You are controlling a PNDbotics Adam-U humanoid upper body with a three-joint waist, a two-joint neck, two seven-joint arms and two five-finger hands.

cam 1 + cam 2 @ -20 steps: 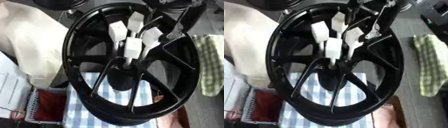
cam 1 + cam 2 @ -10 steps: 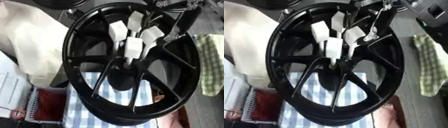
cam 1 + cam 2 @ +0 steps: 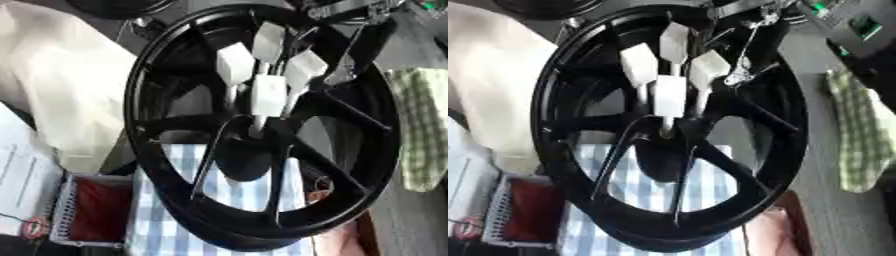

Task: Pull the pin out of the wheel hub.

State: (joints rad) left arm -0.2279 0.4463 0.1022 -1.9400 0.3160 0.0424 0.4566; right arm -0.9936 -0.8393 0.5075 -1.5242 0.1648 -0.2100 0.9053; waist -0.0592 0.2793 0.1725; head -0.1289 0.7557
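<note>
Right robot hand in from the far right, four white block-headed pins standing inside the black wheel, around the hub. Pale stems of the pins around the hub, not out yet. Can't tell whether clamped on one or apart, too crowded in there.

Biggest worry: wheel lying flat over the blue checked cloth, so an off-axis tug could shift or tip it. Could also slip off the pin, or snag a spoke when backing out.

Containers: just one white mesh basket near left, beside the wheel, with something red in it. Can't make out what.
</note>
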